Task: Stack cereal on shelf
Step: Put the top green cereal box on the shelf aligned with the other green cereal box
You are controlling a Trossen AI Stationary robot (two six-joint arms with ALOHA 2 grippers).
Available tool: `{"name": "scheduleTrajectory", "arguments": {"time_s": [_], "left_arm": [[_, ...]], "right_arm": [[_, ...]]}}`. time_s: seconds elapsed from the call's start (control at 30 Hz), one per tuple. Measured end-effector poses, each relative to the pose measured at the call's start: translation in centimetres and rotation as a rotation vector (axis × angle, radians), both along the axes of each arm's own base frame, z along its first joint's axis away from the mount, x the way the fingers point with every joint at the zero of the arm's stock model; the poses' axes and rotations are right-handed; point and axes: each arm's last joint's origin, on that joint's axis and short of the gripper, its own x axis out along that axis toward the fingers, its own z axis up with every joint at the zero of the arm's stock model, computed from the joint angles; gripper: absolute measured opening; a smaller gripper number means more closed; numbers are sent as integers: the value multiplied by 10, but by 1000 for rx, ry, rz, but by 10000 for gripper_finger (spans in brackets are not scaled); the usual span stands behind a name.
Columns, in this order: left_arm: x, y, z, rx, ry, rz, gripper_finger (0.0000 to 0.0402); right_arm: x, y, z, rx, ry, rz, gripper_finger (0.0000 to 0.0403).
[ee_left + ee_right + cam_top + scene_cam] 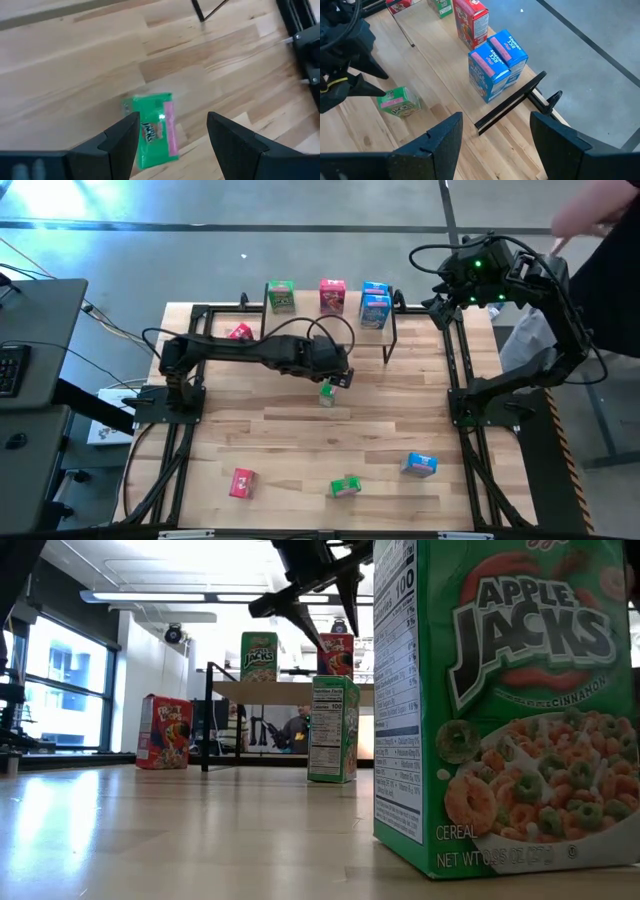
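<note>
Your nearest green box [505,700] reads "Apple Jacks"; the blue pair [496,62] reads "Rice Krispies". Another green box [152,130] stands just under your left hand [172,132], which is spread open and empty.

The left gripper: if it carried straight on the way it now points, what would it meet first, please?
Most likely the green box standing on the table. The left gripper hangs above it, fingers open and pointing down, and the box's top shows between them in the left wrist view. How far above is unclear.

You have four small printed cereal boxes [330,296] on the low wooden-topped shelf [305,312], five more boxes scattered across the table [300,440].
</note>
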Motion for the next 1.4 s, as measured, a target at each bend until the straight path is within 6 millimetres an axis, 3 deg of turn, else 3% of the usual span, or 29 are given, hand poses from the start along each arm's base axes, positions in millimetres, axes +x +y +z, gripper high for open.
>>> {"name": "scheduleTrajectory", "arguments": {"time_s": [0.67,1.2,1.4], "left_arm": [[0,-7,-26,-29,72,0,223],[2,-7,-26,-23,56,-18,223],[11,-8,-41,-49,76,-52,223]], "right_arm": [[0,0,0,0,0,0,225],[0,0,0,1,-2,-2,225],[0,0,0,1,-2,-2,225]]}}
